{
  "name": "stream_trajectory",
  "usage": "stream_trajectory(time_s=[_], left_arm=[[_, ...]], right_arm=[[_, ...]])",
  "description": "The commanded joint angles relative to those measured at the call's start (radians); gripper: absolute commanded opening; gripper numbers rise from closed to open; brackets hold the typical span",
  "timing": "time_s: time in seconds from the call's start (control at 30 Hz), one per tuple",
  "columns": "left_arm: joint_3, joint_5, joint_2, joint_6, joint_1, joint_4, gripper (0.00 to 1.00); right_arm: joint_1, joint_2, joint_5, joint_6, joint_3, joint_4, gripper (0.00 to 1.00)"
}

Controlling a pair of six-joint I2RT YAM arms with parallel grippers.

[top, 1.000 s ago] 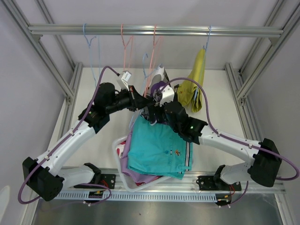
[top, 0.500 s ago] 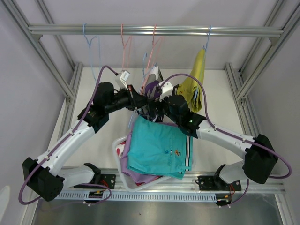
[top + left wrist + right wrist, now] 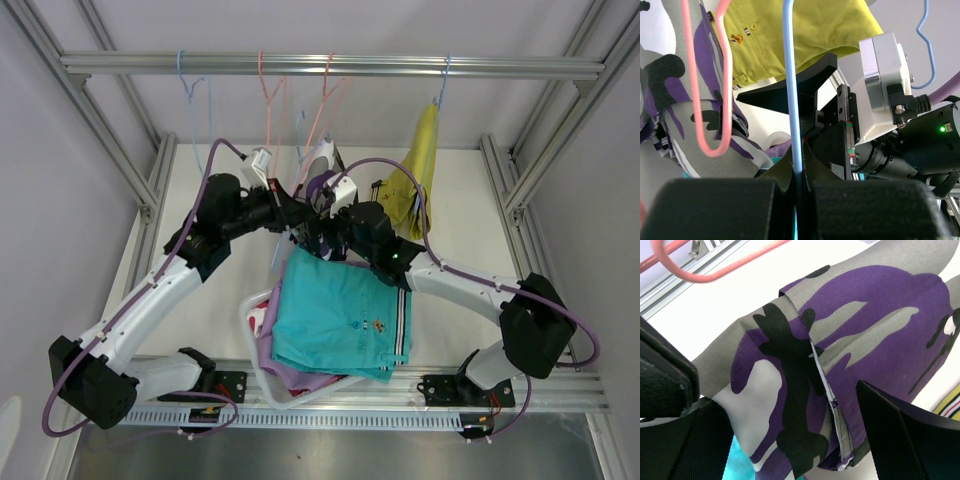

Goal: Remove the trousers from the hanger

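The left fingers (image 3: 296, 216) are pinching shut on the thin wire of a pale blue hanger (image 3: 792, 90), which is running straight up through the middle of the left wrist view. Just left of that wire a pink hanger (image 3: 715, 100) is looping down in front of the camouflage shorts (image 3: 665, 85), the purple, black and white pair. In the overhead view this pair (image 3: 322, 185) is hanging at the centre of the frame, below the rail (image 3: 500, 68); which hanger is carrying it cannot be told.

The right fingers (image 3: 318, 232) are standing wide apart. In the right wrist view one dark finger is sitting at the lower left (image 3: 675, 440) and the other at the lower right (image 3: 905, 440), and the camouflage cloth (image 3: 840, 355) is filling the space between them. Whether either finger is touching the cloth is not clear.

The mustard yellow shorts (image 3: 420, 170) are hanging at the upper right from a second blue hanger (image 3: 443, 80). Toward the bottom of the frame a white basket (image 3: 250, 310) is sitting on the worktop (image 3: 470, 230). The teal shorts (image 3: 345, 315) are lying on top in it. The lilac shorts (image 3: 290, 378) are showing beneath them, and the red-and-white shorts (image 3: 262, 320) are peeking out at the left edge.
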Motion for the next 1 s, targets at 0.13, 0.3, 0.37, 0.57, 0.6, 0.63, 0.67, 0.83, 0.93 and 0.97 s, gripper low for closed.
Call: stream_trajectory(time_s=[0.13,0.3,0.37,0.57,0.6,0.63,0.67,0.83,0.93,0.97], left_arm=[[0.033,0.126,-0.028,0.021,-0.028,0.134,0.01],[0.034,0.128,-0.027,0.025,-0.03,0.132,0.01],[0.034,0.131,-0.028,0.025,-0.028,0.132,0.01],[0.034,0.135,-0.021,0.027,-0.028,0.127,0.01],[0.037,0.138,-0.018,0.027,-0.03,0.129,0.0],[0.04,0.14,-0.018,0.025,-0.028,0.129,0.01],[0.042,0.143,-0.018,0.025,-0.028,0.127,0.0],[0.039,0.145,-0.02,0.027,-0.028,0.127,0.01],[0.037,0.146,-0.023,0.024,-0.028,0.127,0.0],[0.039,0.148,-0.021,0.025,-0.028,0.129,0.0]], right_arm=[[-0.041,0.066,0.044,0.002,0.061,0.112,0.89],[-0.056,0.083,0.03,0.002,0.08,0.116,0.75],[-0.061,0.089,0.024,0.0,0.086,0.124,0.68],[-0.072,0.099,0.001,0.003,0.1,0.145,0.55],[-0.073,0.099,0.0,0.005,0.1,0.148,0.53],[-0.076,0.099,-0.004,0.008,0.101,0.151,0.48],[-0.079,0.099,-0.004,0.008,0.103,0.152,0.42],[-0.092,0.099,0.003,0.022,0.123,0.129,0.24],[-0.095,0.096,0.007,0.019,0.141,0.095,0.13],[-0.095,0.092,0.009,0.017,0.143,0.089,0.11]])
